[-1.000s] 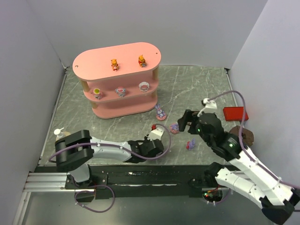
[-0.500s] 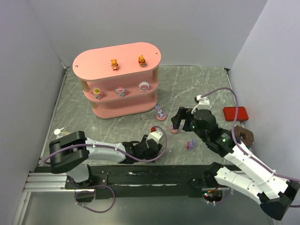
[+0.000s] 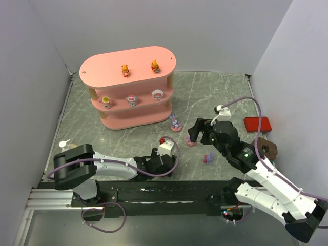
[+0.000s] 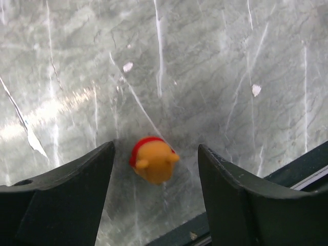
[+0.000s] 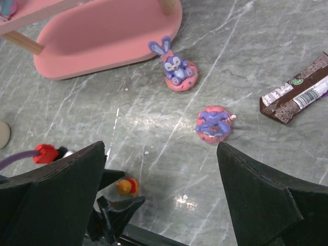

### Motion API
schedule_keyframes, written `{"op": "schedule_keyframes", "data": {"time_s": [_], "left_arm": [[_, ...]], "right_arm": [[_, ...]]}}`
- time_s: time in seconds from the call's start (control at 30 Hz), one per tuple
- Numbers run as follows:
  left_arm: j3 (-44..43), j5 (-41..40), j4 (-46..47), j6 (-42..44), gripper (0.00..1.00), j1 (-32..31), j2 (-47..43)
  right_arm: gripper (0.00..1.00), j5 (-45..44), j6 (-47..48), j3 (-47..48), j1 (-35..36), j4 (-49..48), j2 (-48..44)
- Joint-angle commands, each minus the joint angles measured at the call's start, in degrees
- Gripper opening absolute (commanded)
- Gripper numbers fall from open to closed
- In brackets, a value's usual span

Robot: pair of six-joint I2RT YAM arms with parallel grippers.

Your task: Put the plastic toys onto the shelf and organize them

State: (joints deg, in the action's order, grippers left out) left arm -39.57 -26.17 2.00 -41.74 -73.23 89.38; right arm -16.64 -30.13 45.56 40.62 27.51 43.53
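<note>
The pink shelf [image 3: 128, 87] stands at the back left. Two orange bears [image 3: 124, 69] are on its top tier, and three pink-white round toys [image 3: 131, 99] on the middle tier. My left gripper [image 4: 156, 154] is open and low at the table's front edge. A third orange bear [image 4: 152, 160] stands between its fingers; it also shows in the right wrist view [image 5: 127, 187]. My right gripper [image 3: 196, 132] is open above a purple toy [image 5: 213, 123]. A purple bunny [image 5: 176, 69] sits near the shelf's foot. A third purple toy [image 3: 208, 158] lies under the right arm.
A brown snack bar [image 5: 300, 95] and a red flat box [image 3: 257, 124] lie at the right. A white pump bottle [image 3: 64, 146] stands at the left by the left arm. Grey walls close the table on three sides.
My right arm has shifted slightly left, over the purple toy. My left wrist has shifted slightly left, near the front edge. No toy has moved.
</note>
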Motion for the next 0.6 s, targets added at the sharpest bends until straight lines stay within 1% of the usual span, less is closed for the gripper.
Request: {"op": "schedule_keyframes", "data": {"time_s": [0.0,0.13,0.33,0.37,0.5,0.53,0.57], "left_arm": [[-0.24,-7.12,-0.32,-4.84,0.70,-4.19,-0.27],[-1.65,-9.41,-1.38,-5.46,0.67,-5.52,2.11],[-2.35,-12.84,-1.82,-6.78,0.61,-5.69,3.51],[-2.79,-13.20,-3.48,-6.78,0.61,-5.69,3.86],[-4.19,-14.17,-4.46,-6.87,0.58,-5.78,5.18],[-4.37,-14.17,-4.63,-6.87,0.57,-5.69,5.36],[-4.63,-14.26,-4.64,-7.04,0.53,-5.78,5.80]], "right_arm": [[0.96,-1.72,0.69,-0.65,-0.10,-1.05,-1.34],[0.96,-2.25,0.77,-0.91,-0.19,-0.44,-2.04],[0.96,-3.13,0.95,-1.53,-0.19,0.18,-3.62],[0.96,-3.13,0.95,-1.61,-0.19,0.18,-3.89],[0.96,-3.57,1.21,-1.53,-0.28,0.44,-4.15],[0.96,-3.57,1.21,-1.53,-0.19,0.44,-4.24],[0.96,-3.66,1.13,-1.61,-0.28,0.53,-4.24]]}}
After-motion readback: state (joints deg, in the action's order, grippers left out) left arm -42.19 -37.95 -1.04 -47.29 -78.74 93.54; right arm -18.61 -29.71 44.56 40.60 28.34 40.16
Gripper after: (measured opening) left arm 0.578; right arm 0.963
